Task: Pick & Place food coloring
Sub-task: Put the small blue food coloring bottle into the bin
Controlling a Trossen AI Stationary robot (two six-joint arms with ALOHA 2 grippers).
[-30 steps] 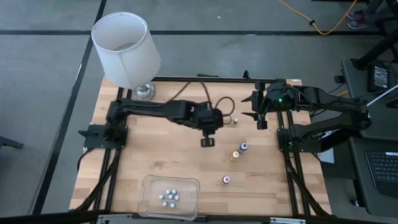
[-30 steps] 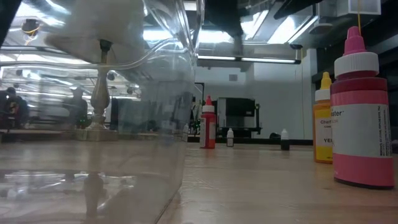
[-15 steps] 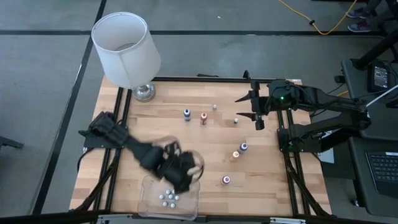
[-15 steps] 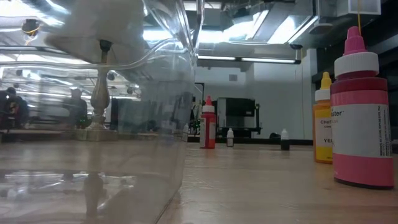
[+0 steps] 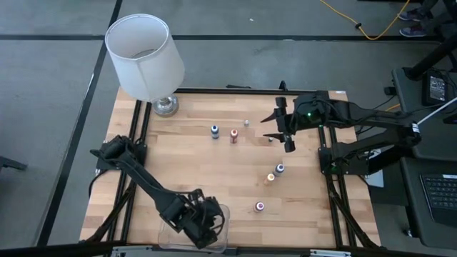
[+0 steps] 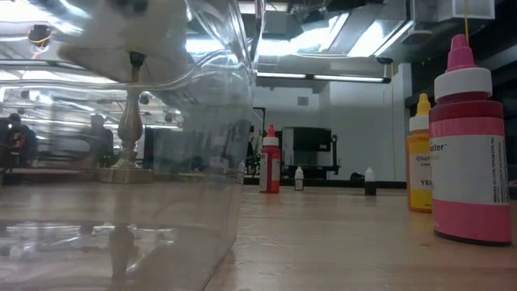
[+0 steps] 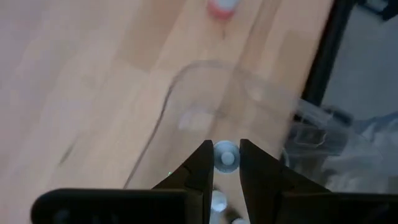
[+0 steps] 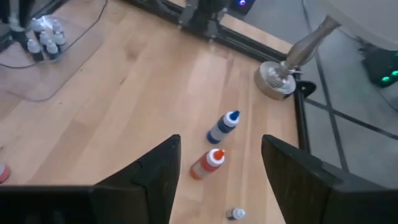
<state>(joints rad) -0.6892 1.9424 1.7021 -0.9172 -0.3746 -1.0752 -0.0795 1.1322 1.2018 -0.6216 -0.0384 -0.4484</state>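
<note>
Left end effector [image 7: 224, 163] pinches a bottle [image 7: 226, 154] over the bin [image 7: 186, 93] (hidden from overhead).

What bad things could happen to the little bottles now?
The left tool hangs over the clear tray with a small bottle between its fingers; dropped there, it might knock over the ones already inside. The open right tool is near the blue bottle and red bottle, which stand close together, so taking one could topple the other.
</note>
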